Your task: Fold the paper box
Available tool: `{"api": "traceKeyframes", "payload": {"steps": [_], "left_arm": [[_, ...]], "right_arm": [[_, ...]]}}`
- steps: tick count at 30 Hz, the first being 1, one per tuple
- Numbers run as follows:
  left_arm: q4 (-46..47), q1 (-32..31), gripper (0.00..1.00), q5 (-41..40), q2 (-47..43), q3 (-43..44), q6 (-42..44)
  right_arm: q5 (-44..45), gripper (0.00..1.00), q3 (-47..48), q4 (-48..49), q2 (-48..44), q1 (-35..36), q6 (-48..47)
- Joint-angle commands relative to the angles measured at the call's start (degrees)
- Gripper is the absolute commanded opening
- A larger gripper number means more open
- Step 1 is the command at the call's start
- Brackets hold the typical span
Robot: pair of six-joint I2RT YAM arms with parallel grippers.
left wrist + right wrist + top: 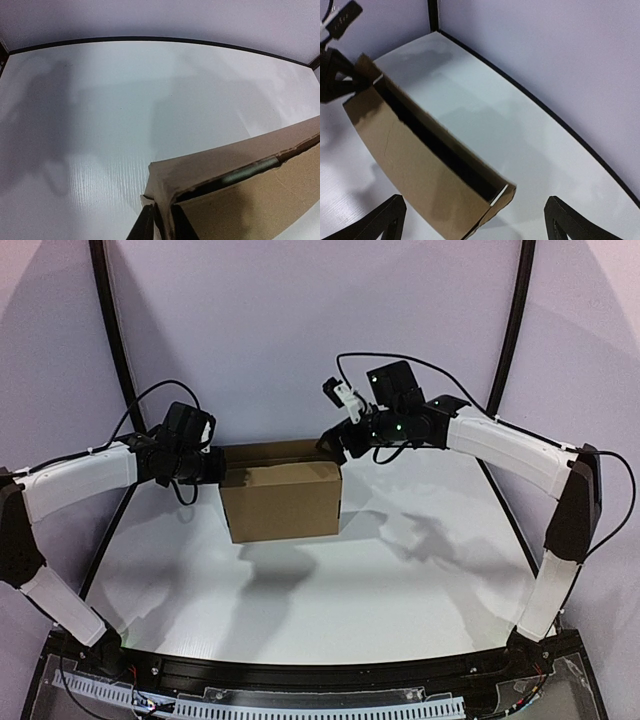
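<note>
Top external view, left to right: left gripper (212, 468) sits at the left end of the paper box (282, 502). The left wrist view shows its fingers (146, 225) nearly together, with one edge of a cardboard wall pinched between them, so it has a firm hold on the box. The box is at mid-table, slightly left of centre and toward the far side of the white table (400, 580). It stands as a formed brown rectangular shell, broad face toward the arm bases. The right gripper (335, 445) hovers at the box's upper right corner. In the right wrist view its jaws are spread wide on either side of that corner and hold nothing. I cannot tell whether either finger touches the cardboard. Progress, as a judgement: well along. The sheet is no longer flat, the walls are up and the corners look squared. What's left: the right wrist view shows a long dark gap running along the top, so the box is not closed. The remaining flap or tab at the right end probably needs tucking in, then the lid pressed shut. Whether the left-end tabs are locked is hidden by the left gripper. Counts: one box, two arms, two grippers, one table. No loose pieces or other objects visible.
</note>
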Motion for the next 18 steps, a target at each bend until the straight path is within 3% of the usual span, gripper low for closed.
{"api": "traceKeyframes", "payload": {"steps": [1,7,18], "left_arm": [[-7.7,-0.8,0.17,3.7,0.8,-0.8,-0.2],[-7.5,-0.8,0.25,5.0,-0.3,0.9,-0.8],[-9.4,-0.8,0.70,5.0,-5.6,3.0,-2.0]], "right_arm": [[-2.6,0.98,4.4,-0.9,2.2,-0.7,-0.9],[-4.0,0.98,6.2,-0.9,2.9,-0.7,-0.3],[-4.8,0.98,18.8,-7.7,11.8,-2.9,0.4]]}}
